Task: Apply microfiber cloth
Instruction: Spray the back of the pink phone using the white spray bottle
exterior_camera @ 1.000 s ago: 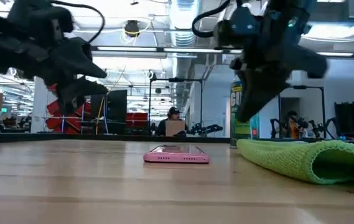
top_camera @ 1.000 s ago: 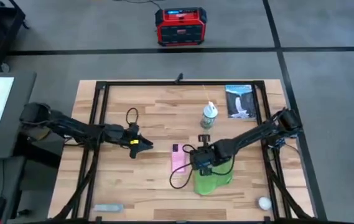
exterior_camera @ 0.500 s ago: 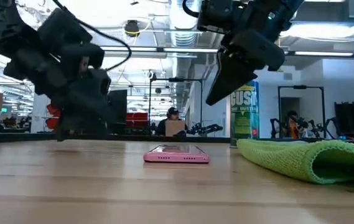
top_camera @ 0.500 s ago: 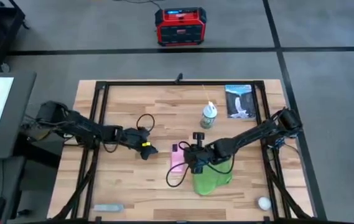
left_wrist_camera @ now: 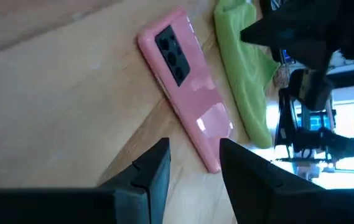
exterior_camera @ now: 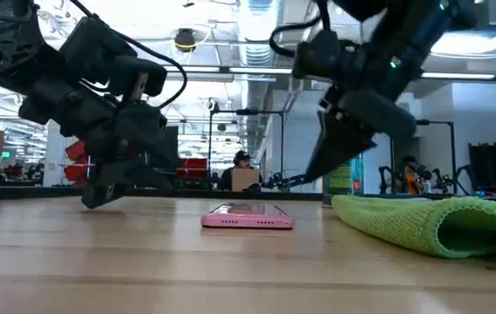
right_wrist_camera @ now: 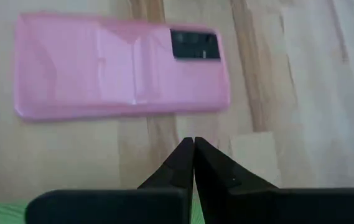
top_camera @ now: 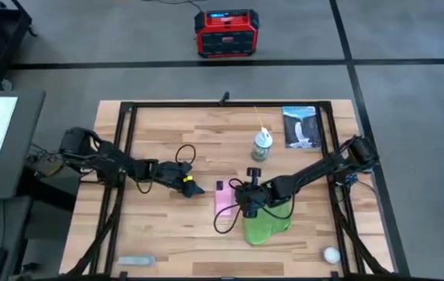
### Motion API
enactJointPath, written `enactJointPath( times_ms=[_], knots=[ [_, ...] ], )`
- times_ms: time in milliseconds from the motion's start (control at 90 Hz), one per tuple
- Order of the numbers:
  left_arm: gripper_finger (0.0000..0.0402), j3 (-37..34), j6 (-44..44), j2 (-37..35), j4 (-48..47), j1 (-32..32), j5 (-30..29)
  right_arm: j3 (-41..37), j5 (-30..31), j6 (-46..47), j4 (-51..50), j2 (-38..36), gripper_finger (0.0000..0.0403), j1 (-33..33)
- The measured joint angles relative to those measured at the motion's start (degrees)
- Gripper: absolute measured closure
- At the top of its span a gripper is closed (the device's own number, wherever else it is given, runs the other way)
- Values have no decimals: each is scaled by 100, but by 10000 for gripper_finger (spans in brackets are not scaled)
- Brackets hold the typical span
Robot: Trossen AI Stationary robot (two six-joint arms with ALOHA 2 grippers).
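The pink phone (top_camera: 224, 200) lies flat on the wooden table, camera side up (right_wrist_camera: 121, 74). The green microfiber cloth (top_camera: 267, 225) lies in a folded heap just right of it, resting on the table (exterior_camera: 431, 222). My right gripper (right_wrist_camera: 193, 148) is shut and hangs point-down above the bare wood between phone and cloth (top_camera: 243, 204); it is clear of the table in the low view (exterior_camera: 317, 172). My left gripper (left_wrist_camera: 192, 165) is open, low over the table to the phone's left (top_camera: 191, 188), pointing at the phone (left_wrist_camera: 186, 81).
A spray bottle (top_camera: 262, 146) stands near the back centre and a picture booklet (top_camera: 300, 127) lies at the back right. A white ball (top_camera: 331, 254) and a small grey object (top_camera: 136, 260) lie near the front edge. A black frame (top_camera: 124, 156) borders the table.
My left gripper has moved toward the table's right, toward the phone, and come down close to the table. My right gripper has shifted left from above the cloth to beside the phone and dropped lower. Phone and cloth have stayed put.
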Motion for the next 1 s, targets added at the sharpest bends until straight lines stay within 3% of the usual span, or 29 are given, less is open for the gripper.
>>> enactJointPath(
  times_ms=[389,778,1000],
  knots=[
    [282,431,29,33,-1332,85,13,7,-2,-39,490,-2,403,174],
    [282,439,-34,28,-1646,83,-140,1,-154,-126,464,114,403,163],
    [282,415,-30,35,-1533,83,-194,19,-413,-137,721,564,403,126]
  ],
)
